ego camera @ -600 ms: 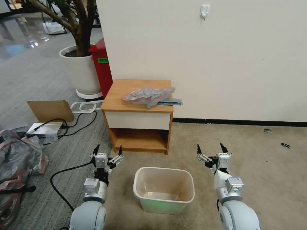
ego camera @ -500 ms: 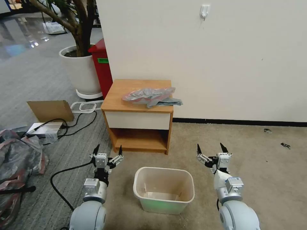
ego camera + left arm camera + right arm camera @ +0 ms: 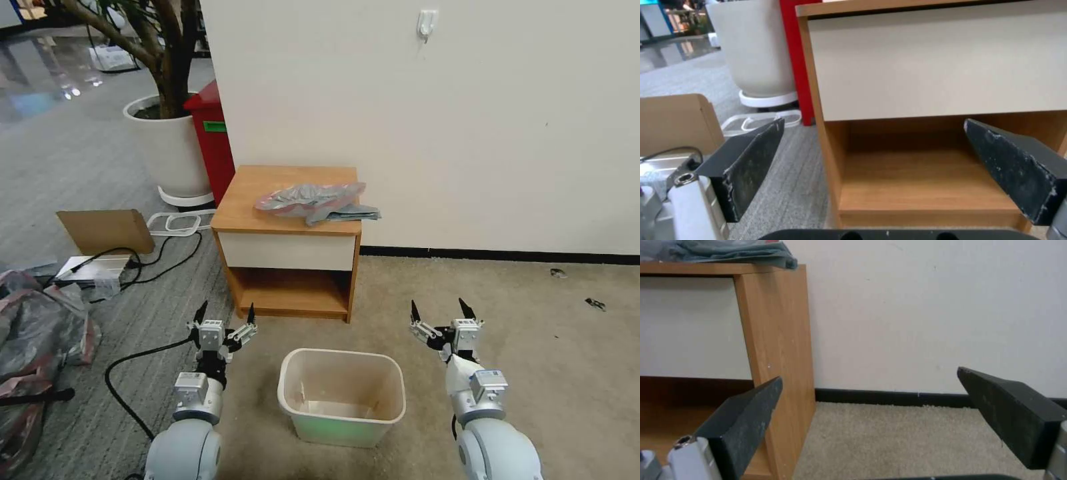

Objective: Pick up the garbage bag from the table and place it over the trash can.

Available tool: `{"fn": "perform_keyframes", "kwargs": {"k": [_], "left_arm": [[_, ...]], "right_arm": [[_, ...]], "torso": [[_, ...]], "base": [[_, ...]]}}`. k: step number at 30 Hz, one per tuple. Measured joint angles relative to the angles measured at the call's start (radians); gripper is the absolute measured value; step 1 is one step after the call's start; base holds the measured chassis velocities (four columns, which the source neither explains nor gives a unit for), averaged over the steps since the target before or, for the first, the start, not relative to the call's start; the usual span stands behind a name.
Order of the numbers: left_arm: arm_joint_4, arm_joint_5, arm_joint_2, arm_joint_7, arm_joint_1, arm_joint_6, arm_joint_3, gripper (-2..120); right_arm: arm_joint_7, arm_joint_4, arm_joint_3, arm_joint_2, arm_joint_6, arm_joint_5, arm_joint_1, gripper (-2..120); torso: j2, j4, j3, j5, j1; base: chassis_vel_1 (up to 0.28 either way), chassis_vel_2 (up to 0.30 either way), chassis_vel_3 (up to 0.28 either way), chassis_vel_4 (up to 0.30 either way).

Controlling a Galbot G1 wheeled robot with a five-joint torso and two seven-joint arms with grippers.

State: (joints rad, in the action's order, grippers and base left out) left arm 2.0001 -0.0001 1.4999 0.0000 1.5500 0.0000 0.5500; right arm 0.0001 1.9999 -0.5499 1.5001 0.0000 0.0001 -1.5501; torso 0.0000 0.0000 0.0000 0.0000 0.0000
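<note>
A beige carpet is running up to a plain white wall, and the desk (image 3: 267, 200) is standing against it. The left gripper (image 3: 225, 317) is hovering low beside the trash can (image 3: 342, 395), jaws spread wide. The garbage bag (image 3: 313, 200) is lying crumpled on the desk top, untouched. The right gripper (image 3: 440, 313) is mirroring the left, jaws wide, likely readying a two-handed reach.

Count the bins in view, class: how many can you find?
2. The trash can stands on the carpet between the grippers; a tall red bin stands behind the table, beside the plant pot. Others may be hidden.
</note>
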Motion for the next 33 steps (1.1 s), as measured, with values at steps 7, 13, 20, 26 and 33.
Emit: {"fn": "perform_keyframes", "kwargs": {"k": [7,13,20,26,33], "left_arm": [[0.000,0.000,0.000,0.000,0.000,0.000,0.000,100],[0.000,0.000,0.000,0.000,0.000,0.000,0.000,100],[0.000,0.000,0.000,0.000,0.000,0.000,0.000,100],[0.003,-0.002,-0.001,-0.001,0.002,0.002,0.001,100],[0.158,-0.103,-0.080,-0.044,0.088,0.104,0.054,100]], "right_arm": [[0.000,0.000,0.000,0.000,0.000,0.000,0.000,100],[0.000,0.000,0.000,0.000,0.000,0.000,0.000,100],[0.000,0.000,0.000,0.000,0.000,0.000,0.000,100],[0.000,0.003,0.000,0.000,-0.001,0.001,-0.001,100],[0.031,0.173,-0.038,0.004,-0.084,0.068,-0.085,100]], "torso": [[0.000,0.0000,0.000,0.0000,0.000],[0.000,0.0000,0.000,0.0000,0.000],[0.000,0.0000,0.000,0.0000,0.000],[0.000,0.0000,0.000,0.0000,0.000],[0.000,0.0000,0.000,-0.0002,0.000]], "base": [[0.000,0.000,0.000,0.000],[0.000,0.000,0.000,0.000],[0.000,0.000,0.000,0.000],[0.000,0.000,0.000,0.000],[0.000,0.000,0.000,0.000]]}}
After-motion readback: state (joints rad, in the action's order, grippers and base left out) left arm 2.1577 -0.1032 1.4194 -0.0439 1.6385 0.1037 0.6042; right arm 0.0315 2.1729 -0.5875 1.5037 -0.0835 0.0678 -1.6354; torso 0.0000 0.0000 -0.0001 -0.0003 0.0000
